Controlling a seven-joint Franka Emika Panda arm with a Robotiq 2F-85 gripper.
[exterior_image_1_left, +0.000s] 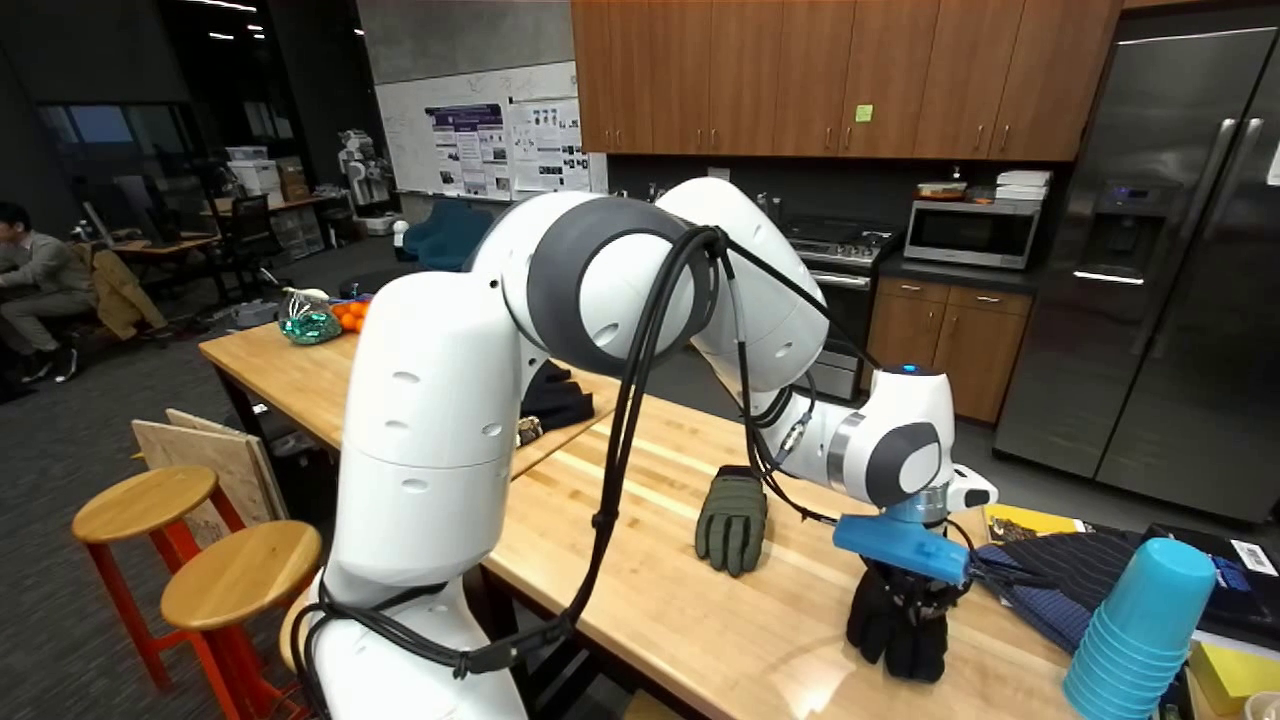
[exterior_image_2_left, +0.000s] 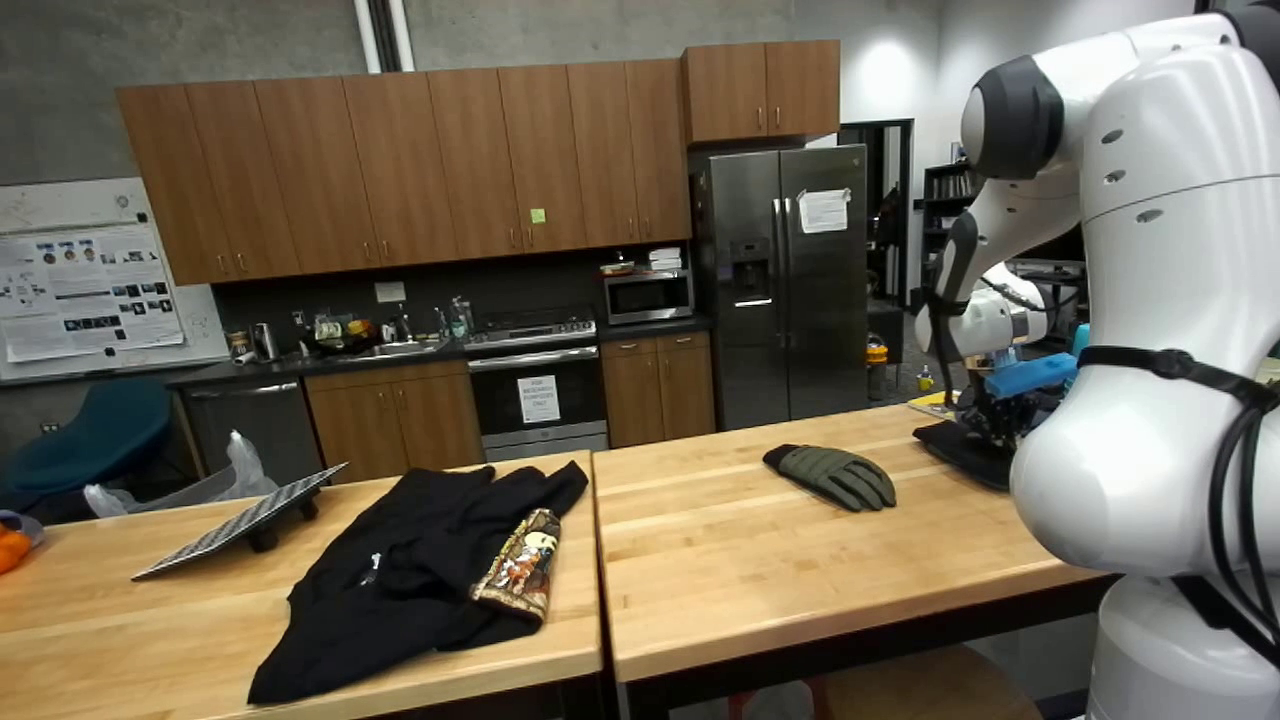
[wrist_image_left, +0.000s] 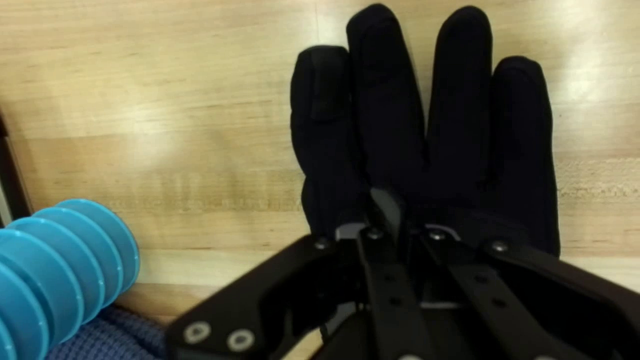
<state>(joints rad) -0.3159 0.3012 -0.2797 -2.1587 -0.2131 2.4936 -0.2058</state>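
The fabric glove (wrist_image_left: 460, 130) at the black jaws is black, with a charcoal patch on one finger. Far to its left in an exterior view, the padded olive-green glove (exterior_image_1_left: 732, 530) has a black cuff. At right, the tapered plastic cups (exterior_image_1_left: 1140, 620) are solid turquoise; the rumpled cloth (exterior_image_1_left: 1050, 600) beside them is finely checked navy. The wooden tabletop (exterior_image_1_left: 660, 560) is honey-blond, streaked tan; the robot arm (exterior_image_1_left: 430, 400), white and dark grey.
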